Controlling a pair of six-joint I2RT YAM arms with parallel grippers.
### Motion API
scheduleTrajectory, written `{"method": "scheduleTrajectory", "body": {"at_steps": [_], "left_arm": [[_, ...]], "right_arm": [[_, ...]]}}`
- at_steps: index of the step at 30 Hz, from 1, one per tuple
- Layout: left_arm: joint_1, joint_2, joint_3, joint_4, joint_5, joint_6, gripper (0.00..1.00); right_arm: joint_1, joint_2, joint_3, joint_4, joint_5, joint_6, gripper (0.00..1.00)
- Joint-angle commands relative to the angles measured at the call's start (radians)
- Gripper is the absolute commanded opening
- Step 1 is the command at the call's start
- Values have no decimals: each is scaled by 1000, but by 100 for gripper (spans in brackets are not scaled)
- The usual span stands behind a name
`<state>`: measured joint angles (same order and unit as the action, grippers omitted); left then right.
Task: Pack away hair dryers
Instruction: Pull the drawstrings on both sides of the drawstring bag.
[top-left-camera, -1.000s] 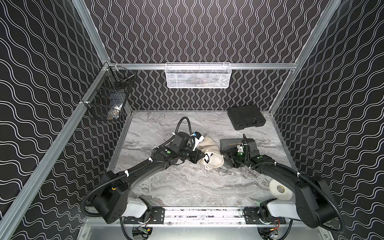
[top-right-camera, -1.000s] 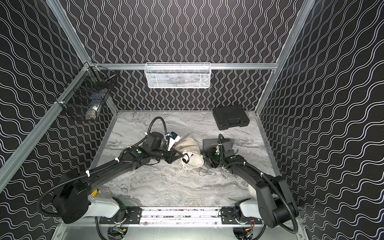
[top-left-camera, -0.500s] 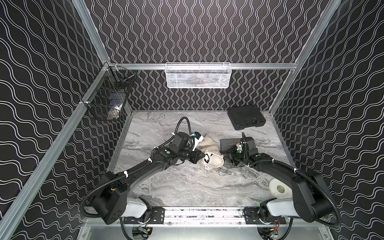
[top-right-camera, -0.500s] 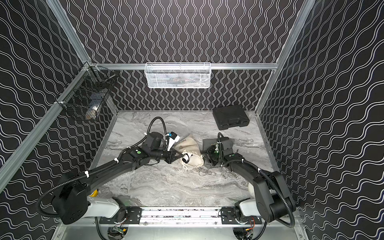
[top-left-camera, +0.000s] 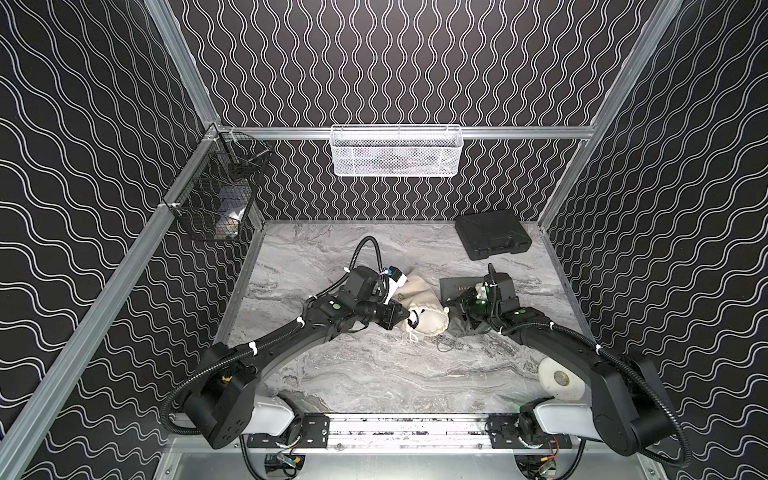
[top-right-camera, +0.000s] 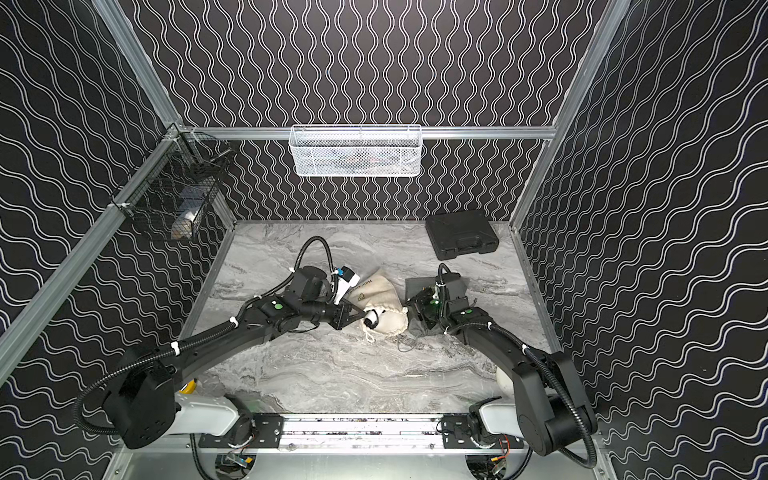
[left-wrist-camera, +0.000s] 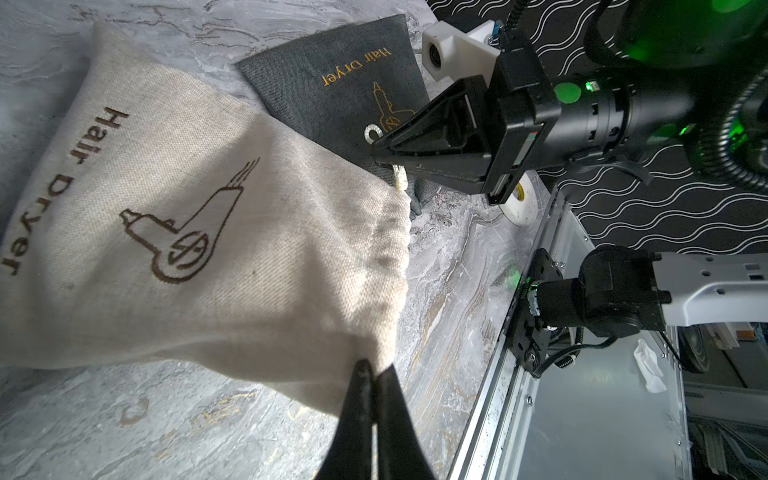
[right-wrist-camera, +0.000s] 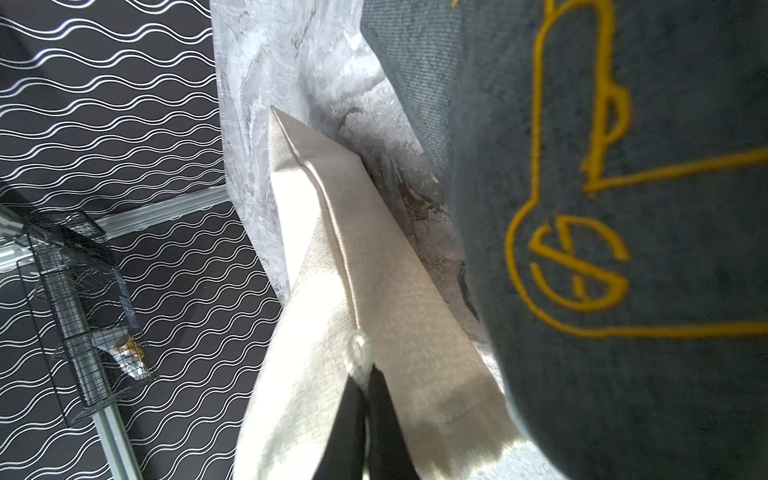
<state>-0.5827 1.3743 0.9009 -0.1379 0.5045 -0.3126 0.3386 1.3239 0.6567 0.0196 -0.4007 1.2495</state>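
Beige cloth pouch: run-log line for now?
left gripper: shut on beige cloth pouch mouth | right gripper: shut on its cord loop | white plastic hair dryer: showing in mouth

Marbled grey tabletop (top-left-camera: 374, 374). Beige pouch (top-left-camera: 422, 293) at centre, with grey pouch (top-left-camera: 455, 287) touching it at 3 o'clock. Black case (top-left-camera: 492, 233) at 1 o'clock. White tape roll (top-left-camera: 559, 380) at 4 o'clock.
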Motion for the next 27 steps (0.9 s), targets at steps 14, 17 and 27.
{"method": "scheduleTrajectory", "body": {"at_steps": [14,17,27], "left_arm": [[1,-145,-81,-40,-82,8,84],[0,-186,-100,-87,-126,15,91],[-133,-203,-251,-75,-164,-62,64]], "right_arm": [[0,-82,-40,-2,78,36,0],[0,-92,-49,0,82,41,0],[-1,-103,-56,6,74,42,0]]}}
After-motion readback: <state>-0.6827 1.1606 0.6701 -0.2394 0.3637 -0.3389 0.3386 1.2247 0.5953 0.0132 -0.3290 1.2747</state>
